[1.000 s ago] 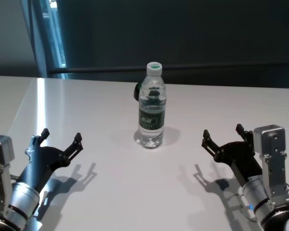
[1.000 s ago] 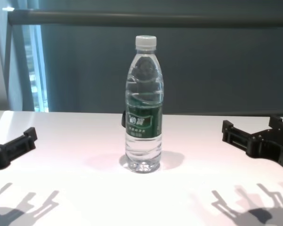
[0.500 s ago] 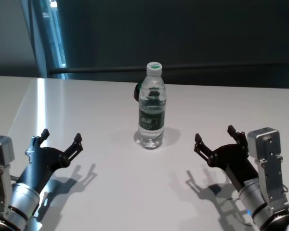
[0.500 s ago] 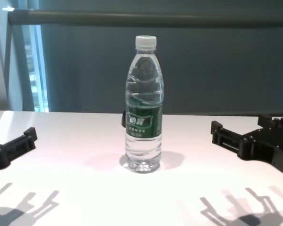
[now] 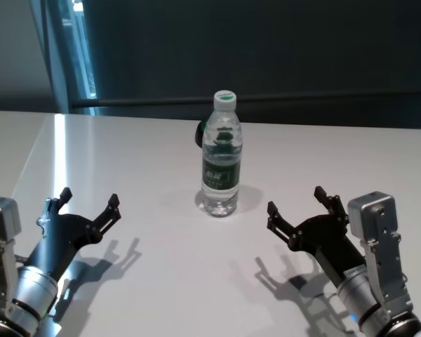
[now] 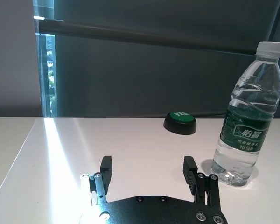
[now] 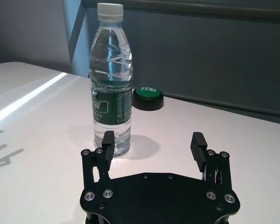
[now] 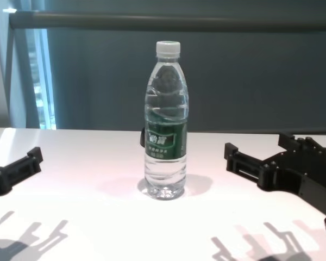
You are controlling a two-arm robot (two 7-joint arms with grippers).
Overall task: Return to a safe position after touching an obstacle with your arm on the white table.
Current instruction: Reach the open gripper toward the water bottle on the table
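The obstacle, a clear water bottle (image 5: 220, 161) with a white cap and dark green label, stands upright near the middle of the white table (image 5: 126, 158). My right gripper (image 5: 295, 200) hovers open just right of it and slightly nearer to me, a small gap from the bottle (image 8: 166, 130), with nothing held. In the right wrist view the bottle (image 7: 111, 88) stands just beyond one fingertip of that gripper (image 7: 153, 136). My left gripper (image 5: 90, 196) is open and empty over the table's near left. From the left wrist, the bottle (image 6: 246, 121) is off to one side of the gripper (image 6: 147, 162).
A round black button with a green top (image 6: 179, 122) lies on the table just behind the bottle, also seen as the button (image 7: 148, 97) from the right wrist. A dark rail and wall run along the table's far edge.
My right gripper has moved steadily leftward toward the bottle, still open. The left arm and the bottle have not moved.
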